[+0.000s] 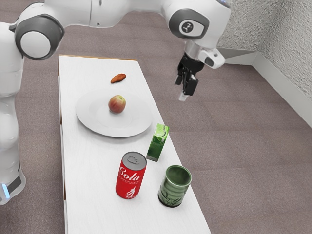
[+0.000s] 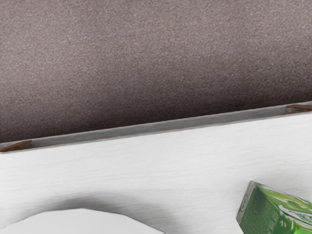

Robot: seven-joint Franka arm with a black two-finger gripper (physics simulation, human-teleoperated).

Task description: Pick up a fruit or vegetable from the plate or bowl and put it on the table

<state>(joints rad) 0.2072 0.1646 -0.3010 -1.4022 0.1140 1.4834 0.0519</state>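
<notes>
My black gripper (image 1: 185, 87) hangs in the air beyond the table's long edge on the exterior view's right, higher than the plate and apart from everything on the table; whether it is open or shut cannot be made out. A red-yellow apple (image 1: 117, 104) rests on the wide white plate (image 1: 92, 122). Behind the plate, an orange-brown elongated vegetable (image 1: 118, 78) lies directly on the white table (image 1: 85, 170). In the wrist view, part of the plate (image 2: 83, 223) appears beside the tabletop (image 2: 146, 170).
A green carton (image 1: 157, 144) stands near the table's edge, close to the plate; the wrist view catches the same carton (image 2: 273, 212). Nearer the exterior camera are a red cola can (image 1: 130, 176) and a green cup (image 1: 174, 187). Carpeted floor (image 2: 156, 58) lies past the edge.
</notes>
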